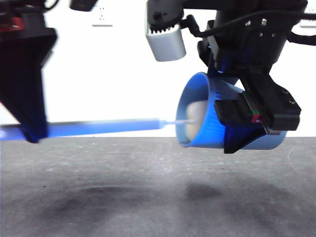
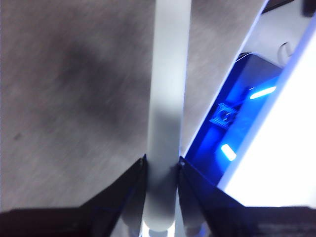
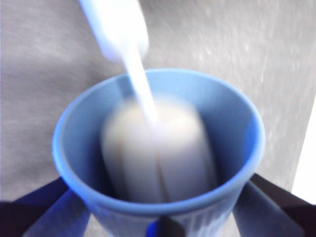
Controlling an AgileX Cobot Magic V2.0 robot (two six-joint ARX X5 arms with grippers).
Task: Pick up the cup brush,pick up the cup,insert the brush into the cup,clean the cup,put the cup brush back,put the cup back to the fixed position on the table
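Lying sideways above the surface (image 1: 148, 197), the cup (image 1: 207, 118) sits clamped in the right gripper (image 1: 256, 121); the left gripper (image 1: 29, 118), closed on the brush (image 1: 98, 128), keeps its sponge head inside the cup.

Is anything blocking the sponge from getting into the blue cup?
No, nothing visible does. The cup brush, held by the left gripper, already has its sponge head inside the cup, which the right gripper holds sideways above the table.

Front low, level; wrists close; all share cup brush (image 1: 98, 128).
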